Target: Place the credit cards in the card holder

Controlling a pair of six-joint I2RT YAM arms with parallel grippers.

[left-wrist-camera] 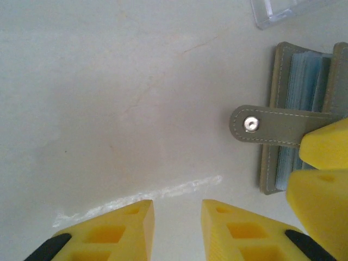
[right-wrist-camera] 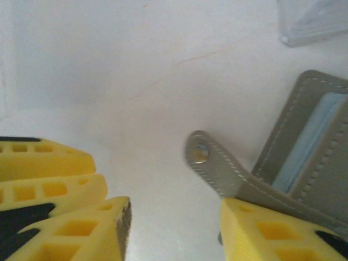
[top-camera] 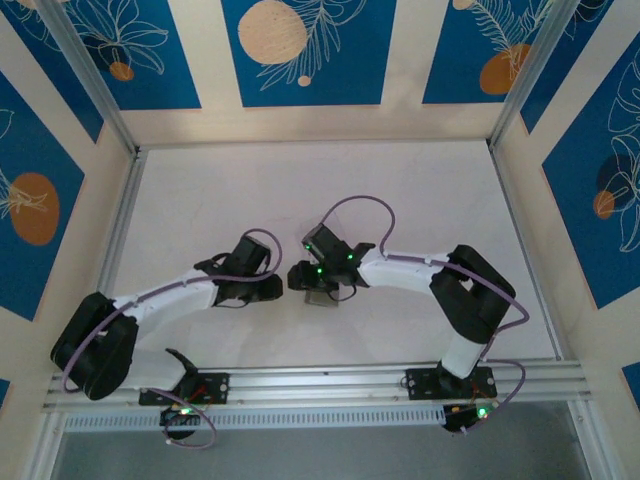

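White tabletop (top-camera: pixel 330 190) with faint scuffs is the surface I am working over. Near its middle, under the right gripper, sits the small grey folding card holder (left-wrist-camera: pixel 304 126) with pale stitching. Its two covers stand parted, and pale-blue plastic sleeves (left-wrist-camera: pixel 304 76) show between them. Its grey strap with the round metal snap (left-wrist-camera: pixel 250 124) is unfastened and sticks out over bare table.

From the left wrist camera I see the left gripper (left-wrist-camera: pixel 176 225) with its yellow fingers a little apart and nothing between them, over bare table just beside the strap. The right gripper (right-wrist-camera: pixel 174 231) has its yellow fingers spread wide, also with nothing between them. One finger (right-wrist-camera: pixel 272 231) overlaps the base of the strap at the holder's edge, though I cannot tell whether it presses on it. The other sits just beside the left gripper's fingers.

Beyond the holder, a little apart from its far edge, lies a corner of a clear transparent plastic case (left-wrist-camera: pixel 277 13). From the overhead camera both arms bend inward toward the centre of the table. Blue wall panels (top-camera: pixel 350 60) with pale leaf and orange round motifs, set between cream strips, stand around it.
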